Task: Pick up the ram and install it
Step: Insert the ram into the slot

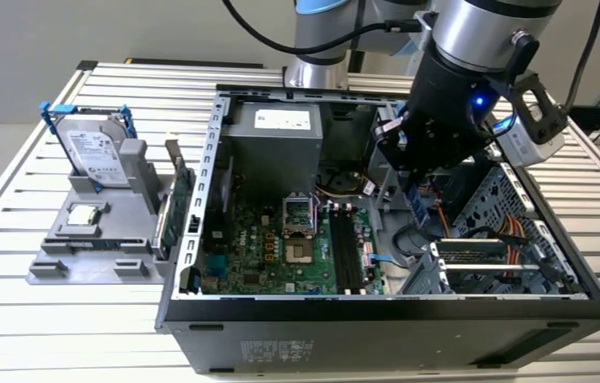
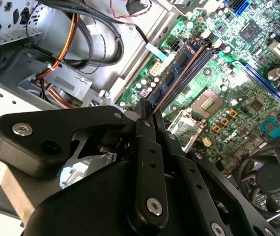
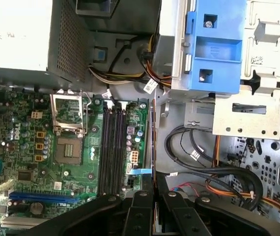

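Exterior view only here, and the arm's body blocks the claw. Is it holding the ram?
Observer: Yes. In the second wrist view the claw is shut on the ram, a thin stick seen at a slant that juts out from the fingertips.
Operator: Is it in a slot?
Observer: No. In the first wrist view the ram sits to one side of the black memory slots and runs parallel to them, along the motherboard's edge.
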{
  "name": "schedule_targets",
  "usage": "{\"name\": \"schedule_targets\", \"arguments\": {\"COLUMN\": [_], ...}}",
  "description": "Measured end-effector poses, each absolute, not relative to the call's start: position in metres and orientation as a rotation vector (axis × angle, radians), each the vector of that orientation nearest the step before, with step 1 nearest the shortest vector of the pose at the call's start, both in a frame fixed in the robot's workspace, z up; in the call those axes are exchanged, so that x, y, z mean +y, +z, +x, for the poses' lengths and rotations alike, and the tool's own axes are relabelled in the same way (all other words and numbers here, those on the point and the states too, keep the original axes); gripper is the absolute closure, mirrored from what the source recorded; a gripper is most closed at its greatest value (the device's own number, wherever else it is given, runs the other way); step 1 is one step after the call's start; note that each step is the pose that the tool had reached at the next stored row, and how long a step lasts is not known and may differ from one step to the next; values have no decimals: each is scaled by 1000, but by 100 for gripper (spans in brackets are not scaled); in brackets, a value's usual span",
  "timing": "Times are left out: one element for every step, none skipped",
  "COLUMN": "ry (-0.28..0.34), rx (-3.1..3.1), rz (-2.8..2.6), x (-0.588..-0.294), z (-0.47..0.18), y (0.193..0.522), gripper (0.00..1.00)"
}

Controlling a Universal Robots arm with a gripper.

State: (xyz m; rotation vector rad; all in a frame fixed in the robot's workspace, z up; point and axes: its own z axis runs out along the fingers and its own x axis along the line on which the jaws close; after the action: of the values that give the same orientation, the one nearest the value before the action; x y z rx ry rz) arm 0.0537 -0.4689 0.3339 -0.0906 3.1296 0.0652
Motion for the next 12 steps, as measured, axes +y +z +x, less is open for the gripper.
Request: {"name": "schedule_targets", "arguments": {"ry": [67, 70, 73, 75, 75, 75, 76, 76, 76, 76, 76, 76], "rx": [3133, 3139, 3147, 3155, 3161, 3165, 3167, 3169, 3169, 3169, 3169, 3169], "rz": [-91, -91, -91, -90, -90, -90, -90, -90, -90, -89, -89, -89], "x": [-469, -469, -469, -469, -469, -469, -469, -469, -469, -469, -469, -469], "z": [54, 54, 54, 54, 54, 54, 54, 54, 54, 54, 54, 54], "y": [334, 334, 333, 333, 333, 332, 331, 329, 327, 326, 324, 322], "gripper": [100, 100, 100, 100, 100, 100, 100, 100, 100, 100, 100, 100]}}
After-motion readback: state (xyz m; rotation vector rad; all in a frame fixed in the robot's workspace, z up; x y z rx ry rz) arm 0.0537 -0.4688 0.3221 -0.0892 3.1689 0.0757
